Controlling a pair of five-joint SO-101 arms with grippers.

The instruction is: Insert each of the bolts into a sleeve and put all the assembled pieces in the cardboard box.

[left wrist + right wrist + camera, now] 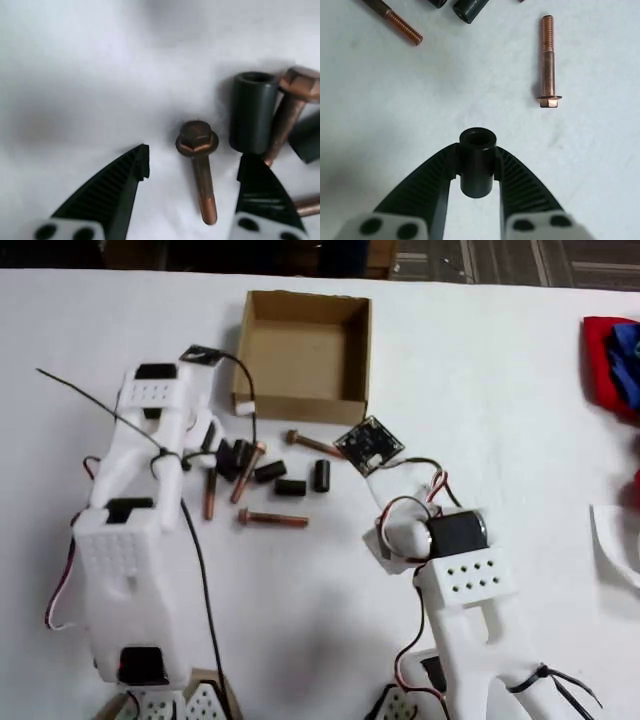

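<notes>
Nearest me, the right gripper point(476, 152) is pinched on a black sleeve point(477, 172), gripped near the fingertips with its open bore at the far end. I can't tell if it's lifted off the white table point(395, 110). A copper bolt point(548, 60) lies just past it, head toward the gripper and well apart from it. My left gripper point(195, 156) is spread wide and holds nothing. Its jaws straddle a bolt point(197, 165) lying flat, and I see neither jaw touching it. Just beyond, another sleeve point(252, 112) lies against a second bolt point(295, 107).

In the high view, four loose bolts and a few sleeves lie scattered mid-table between the arms. Behind them sits the cardboard box point(300, 408), top open, near the far edge. A red and blue cloth point(612, 350) is at the right side. Beyond the table is dark floor, detail unclear.
</notes>
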